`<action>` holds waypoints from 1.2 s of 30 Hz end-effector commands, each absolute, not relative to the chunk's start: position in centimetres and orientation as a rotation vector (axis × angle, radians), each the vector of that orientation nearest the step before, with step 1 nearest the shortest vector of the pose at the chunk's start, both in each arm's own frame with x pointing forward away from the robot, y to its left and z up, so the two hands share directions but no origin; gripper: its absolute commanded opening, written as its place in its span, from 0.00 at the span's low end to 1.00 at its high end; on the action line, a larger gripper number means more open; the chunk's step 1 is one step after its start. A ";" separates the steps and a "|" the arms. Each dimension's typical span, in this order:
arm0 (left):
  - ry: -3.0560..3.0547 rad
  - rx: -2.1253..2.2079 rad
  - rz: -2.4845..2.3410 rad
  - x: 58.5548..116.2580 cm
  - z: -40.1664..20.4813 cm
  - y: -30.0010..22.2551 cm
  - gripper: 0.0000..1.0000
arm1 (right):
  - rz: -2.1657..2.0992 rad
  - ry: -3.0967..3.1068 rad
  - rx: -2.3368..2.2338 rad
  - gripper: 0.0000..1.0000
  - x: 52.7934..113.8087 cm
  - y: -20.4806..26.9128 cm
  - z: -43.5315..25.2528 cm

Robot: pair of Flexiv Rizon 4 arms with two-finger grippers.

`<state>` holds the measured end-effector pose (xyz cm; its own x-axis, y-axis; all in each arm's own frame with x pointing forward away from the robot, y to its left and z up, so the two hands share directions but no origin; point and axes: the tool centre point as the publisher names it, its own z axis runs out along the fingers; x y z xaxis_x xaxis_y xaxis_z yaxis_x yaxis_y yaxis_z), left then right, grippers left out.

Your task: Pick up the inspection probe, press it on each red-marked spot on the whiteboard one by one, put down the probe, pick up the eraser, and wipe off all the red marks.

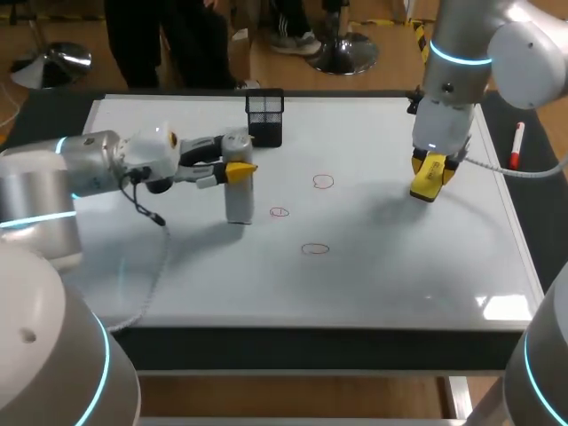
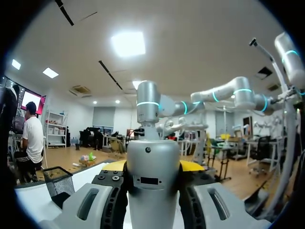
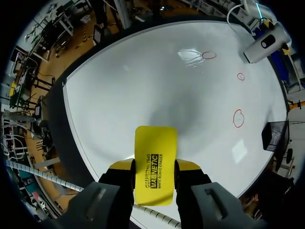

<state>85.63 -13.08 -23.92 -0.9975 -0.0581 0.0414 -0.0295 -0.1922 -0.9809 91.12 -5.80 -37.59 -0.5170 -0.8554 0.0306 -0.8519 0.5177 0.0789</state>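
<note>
The left gripper is clamped around a silver cylindrical probe, upright above the whiteboard to the left of three red circles. Well apart, the right gripper grips a flat yellow eraser above the board. A black mesh basket stands at the far edge, contents unclear

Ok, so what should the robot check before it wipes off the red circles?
1. Eraser held: the right gripper is shut on the yellow eraser. Ok.
2. Marks found: three red circles show on the whiteboard. Ok.
3. Probe put down: the left gripper is shut on the probe, which is held upright above the board. Not ok.
4. Wiping path free: the probe is held in the air, to the left of the middle circle. Not ok.
5. Eraser flat on the board: it is held above the board. Not ok.
</note>
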 end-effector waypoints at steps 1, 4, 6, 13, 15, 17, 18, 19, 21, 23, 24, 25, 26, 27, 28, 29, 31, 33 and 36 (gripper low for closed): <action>1.945 -0.208 -2.346 83.9 -23.2 -11.0 0.00 | -0.078 -2.677 1.510 0.00 91.2 -5.8 -37.5; 1.925 -0.227 -2.340 83.3 -23.1 -9.8 0.00 | -0.078 -2.677 1.510 0.00 91.2 -5.8 -37.5; 1.910 -0.243 -2.336 82.9 -23.1 -9.0 0.00 | -0.078 -2.677 1.510 0.00 91.2 -5.8 -37.5; 1.893 -0.284 -2.304 81.9 -23.3 -6.4 0.00 | -0.078 -2.677 1.510 0.00 91.2 -5.8 -37.5; 1.885 -0.298 -2.294 81.8 -23.3 -5.6 0.00 | -0.078 -2.677 1.510 0.00 91.2 -5.8 -37.5; 1.881 -0.308 -2.285 81.6 -23.3 -4.8 0.00 | -0.078 -2.677 1.510 0.00 91.2 -5.8 -37.5; 1.879 -0.310 -2.278 81.4 -23.3 -4.4 0.00 | -0.078 -2.677 1.510 0.00 91.2 -5.8 -37.5; 1.879 -0.314 -2.271 81.3 -23.3 -4.0 0.00 | -0.078 -2.677 1.510 0.00 91.2 -5.8 -37.5; 1.870 -0.322 -2.263 81.1 -23.3 -3.3 0.00 | -0.078 -2.677 1.510 0.00 91.2 -5.8 -37.5; 1.867 -0.332 -2.244 81.1 -23.3 -2.6 0.00 | -0.078 -2.677 1.510 0.00 91.2 -5.8 -37.5; 1.863 -0.338 -2.241 81.0 -23.3 -2.4 0.00 | -0.078 -2.677 1.510 0.00 91.2 -5.8 -37.5; 1.860 -0.341 -2.235 81.0 -23.3 -2.0 0.00 | -0.078 -2.677 1.510 0.00 91.2 -5.8 -37.5; 1.856 -0.347 -2.229 81.1 -23.3 -1.7 0.00 | -0.078 -2.677 1.510 0.00 91.2 -5.8 -37.5; 1.851 -0.356 -2.221 81.1 -23.3 -1.4 0.00 | -0.078 -2.677 1.510 0.00 91.2 -5.8 -37.5; 1.849 -0.364 -2.210 81.2 -23.4 -1.1 0.00 | -0.078 -2.677 1.510 0.00 91.2 -5.8 -37.5; 1.838 -0.376 -2.213 81.3 -23.4 -0.8 0.00 | -0.078 -2.677 1.510 0.00 91.2 -5.8 -37.5; 1.831 -0.383 -2.204 81.6 -23.4 -0.3 0.00 | -0.078 -2.677 1.510 0.00 91.2 -5.8 -37.5; 1.824 -0.387 -2.213 81.6 -23.3 -0.2 0.00 | -0.078 -2.677 1.510 0.00 91.2 -5.8 -37.5; 1.827 -0.377 -2.215 81.6 -23.3 -0.2 0.00 | -0.078 -2.677 1.510 0.00 91.2 -5.8 -37.5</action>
<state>81.84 -0.20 -23.56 -0.9388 -0.3419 0.0424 0.0242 -0.1881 -0.9818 91.12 -5.80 -37.59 -0.5170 -0.8554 0.0306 -0.8519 0.5177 0.0789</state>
